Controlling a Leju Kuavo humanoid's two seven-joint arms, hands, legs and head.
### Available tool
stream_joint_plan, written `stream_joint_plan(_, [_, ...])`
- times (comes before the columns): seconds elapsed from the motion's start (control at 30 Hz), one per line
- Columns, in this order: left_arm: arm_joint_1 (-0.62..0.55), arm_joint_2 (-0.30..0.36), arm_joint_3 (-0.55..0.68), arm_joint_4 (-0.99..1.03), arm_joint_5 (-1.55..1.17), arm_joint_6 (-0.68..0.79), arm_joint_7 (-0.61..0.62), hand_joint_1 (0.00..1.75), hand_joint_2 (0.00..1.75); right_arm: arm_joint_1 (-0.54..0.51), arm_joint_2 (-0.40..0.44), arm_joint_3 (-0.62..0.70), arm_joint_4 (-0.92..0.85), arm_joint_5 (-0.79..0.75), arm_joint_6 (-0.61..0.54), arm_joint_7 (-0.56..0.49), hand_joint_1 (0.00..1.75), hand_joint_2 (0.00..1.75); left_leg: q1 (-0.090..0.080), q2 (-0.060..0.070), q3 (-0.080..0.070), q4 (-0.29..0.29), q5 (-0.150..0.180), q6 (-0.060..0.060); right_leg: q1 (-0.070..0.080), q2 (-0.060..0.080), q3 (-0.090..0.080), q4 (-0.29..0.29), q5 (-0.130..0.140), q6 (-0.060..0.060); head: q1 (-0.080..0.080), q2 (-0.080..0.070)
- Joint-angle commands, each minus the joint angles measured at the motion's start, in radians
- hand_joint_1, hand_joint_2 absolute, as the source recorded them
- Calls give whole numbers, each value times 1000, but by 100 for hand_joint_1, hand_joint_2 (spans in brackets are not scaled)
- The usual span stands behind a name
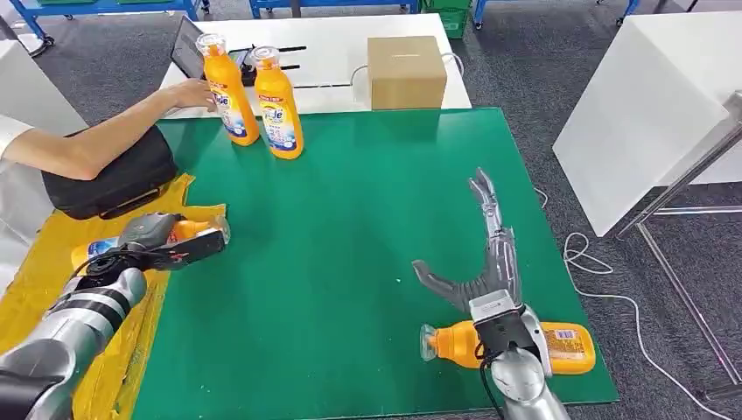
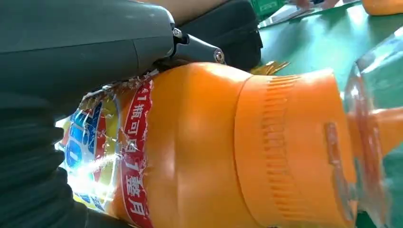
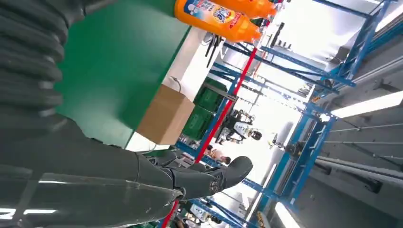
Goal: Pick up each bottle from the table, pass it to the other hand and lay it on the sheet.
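My left hand [image 1: 162,241] grips an orange bottle [image 1: 188,232] lying on its side over the yellow sheet [image 1: 35,271] at the table's left edge; up close the bottle [image 2: 214,152] sits under the thumb [image 2: 85,42]. My right hand [image 1: 486,254] is open, fingers stretched out over the green mat, thumb [image 3: 209,175] apart. Just behind that hand a second orange bottle [image 1: 560,346] lies on its side near the front right edge. Two more orange bottles [image 1: 232,87] [image 1: 278,103] stand upright at the far left of the mat, also visible as bottles [image 3: 218,14] from the right wrist.
A person's arm [image 1: 96,140] reaches in from the left toward the standing bottles, above a black bag [image 1: 114,184]. A cardboard box [image 1: 406,72] sits on the white table beyond the green mat [image 1: 350,227]. White tables and cables lie to the right.
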Motion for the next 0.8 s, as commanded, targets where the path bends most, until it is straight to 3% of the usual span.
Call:
stream_joint_plan(0.03, [-11, -58, 93, 23, 38, 43, -15, 82, 175, -41, -2, -12, 75, -1, -4, 10, 0, 175, 1, -1, 1, 0, 0, 0, 1, -1, 2, -1, 0, 1, 0, 0])
stream_joint_plan(0.07, [-4, -64, 96, 13, 30, 67, -9, 0, 175, -42, 0, -12, 79, -1, -6, 11, 0, 175, 2, -2, 3, -1, 0, 0, 2, -3, 5, -3, 0, 1, 0, 0])
stream_joint_plan(0.47, [-2, -104, 108, 20, -37, 152, 66, 0, 175, -53, 18, 1, 127, 26, -17, 28, 0, 175, 1, -1, 1, 0, 0, 0, 0, -1, 2, -1, 0, 1, 0, 0])
stream_joint_plan(0.8, [11, -127, 145, 5, -32, 170, 49, 0, 175, -53, 23, -5, 141, 44, -21, 36, 0, 175, 2, -2, 2, 0, -1, 0, 2, -2, 3, -2, 0, 1, 0, 0])
